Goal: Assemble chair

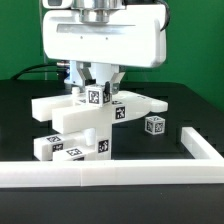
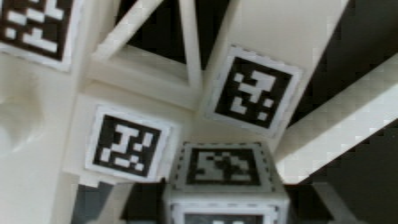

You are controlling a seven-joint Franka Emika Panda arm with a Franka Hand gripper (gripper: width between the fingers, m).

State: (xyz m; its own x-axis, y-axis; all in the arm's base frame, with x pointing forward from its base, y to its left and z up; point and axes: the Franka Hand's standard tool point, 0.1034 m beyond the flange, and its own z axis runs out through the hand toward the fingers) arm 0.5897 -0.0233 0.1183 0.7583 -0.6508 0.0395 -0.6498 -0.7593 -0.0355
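The chair (image 1: 85,125) stands partly joined in the middle of the black table: a flat white panel (image 1: 120,104) lies across blocky white pieces (image 1: 60,145), all bearing square tags. My gripper (image 1: 97,90) comes straight down onto its top and is shut on a small white tagged block (image 1: 97,97) there. In the wrist view that block (image 2: 222,165) sits between the jaws of the gripper (image 2: 222,200), with tagged panels (image 2: 249,88) close behind it. A loose tagged cube (image 1: 154,126) lies apart at the exterior view's right.
The long white border frame (image 1: 100,171) runs along the front and turns back at the exterior view's right (image 1: 200,146). A green wall stands behind the table.
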